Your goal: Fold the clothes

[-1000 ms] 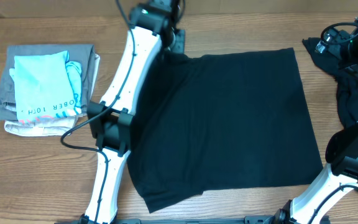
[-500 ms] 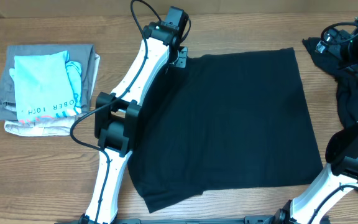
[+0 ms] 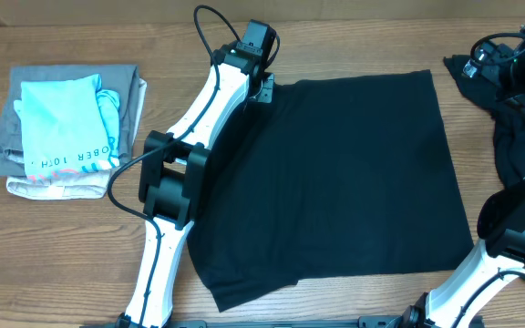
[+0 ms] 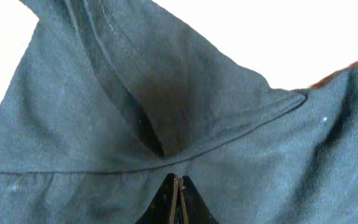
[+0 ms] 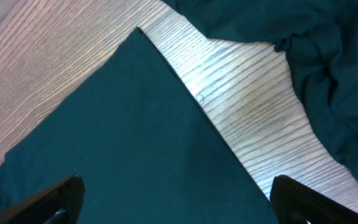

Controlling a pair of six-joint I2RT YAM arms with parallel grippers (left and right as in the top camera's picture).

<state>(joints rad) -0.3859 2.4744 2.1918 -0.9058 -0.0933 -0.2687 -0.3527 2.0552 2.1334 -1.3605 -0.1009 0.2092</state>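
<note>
Partway: folded stack (image 3: 66,128) at left on table (image 3: 62,255); black shirt (image 3: 335,182) flat mid-frame, unfolded, left fingers (image 4: 163,205) shut and empty at its upper-left corner; right fingers (image 5: 55,200) wide apart, empty, upper right by unfolded dark pile (image 3: 518,118).

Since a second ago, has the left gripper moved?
Yes. The left gripper has shifted down, closer to the table, shut and empty at a corner of the black shirt.

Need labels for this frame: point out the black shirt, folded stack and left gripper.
black shirt (image 3: 344,173), overhead view, middle of cloth.
folded stack (image 3: 62,123), overhead view, light blue top garment.
left gripper (image 4: 176,183), left wrist view, between fingertips.
</note>
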